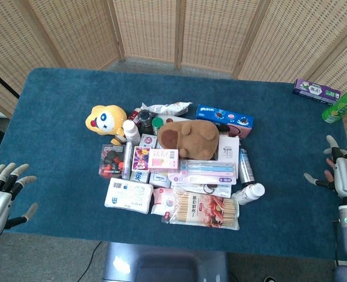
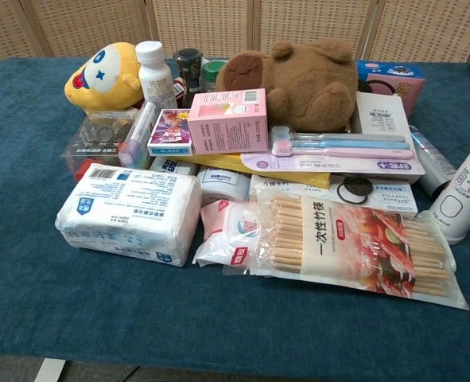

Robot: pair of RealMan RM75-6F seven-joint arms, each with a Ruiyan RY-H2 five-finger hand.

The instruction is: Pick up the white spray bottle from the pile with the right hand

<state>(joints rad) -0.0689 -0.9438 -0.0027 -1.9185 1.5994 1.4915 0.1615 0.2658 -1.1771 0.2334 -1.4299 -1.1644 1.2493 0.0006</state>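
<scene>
The white spray bottle [image 1: 249, 192] lies on its side at the pile's front right corner, beside the packet of bamboo chopsticks [image 1: 204, 210]. In the chest view the bottle [image 2: 465, 193] sits at the far right edge, next to the same packet [image 2: 354, 248]. My right hand [image 1: 339, 170] hovers at the table's right edge, well to the right of the bottle, fingers spread and holding nothing. At the front left corner my left hand [image 1: 4, 189] is likewise open and empty. Neither hand shows in the chest view.
The pile holds a brown plush bear [image 1: 189, 137], a yellow plush toy [image 1: 105, 119], a pink box [image 1: 163, 159], toothbrushes [image 1: 208, 169], a tissue pack [image 1: 128, 195] and a grey tube [image 1: 245, 164] just behind the bottle. A green bottle [image 1: 341, 106] and purple box [image 1: 316, 90] lie far right.
</scene>
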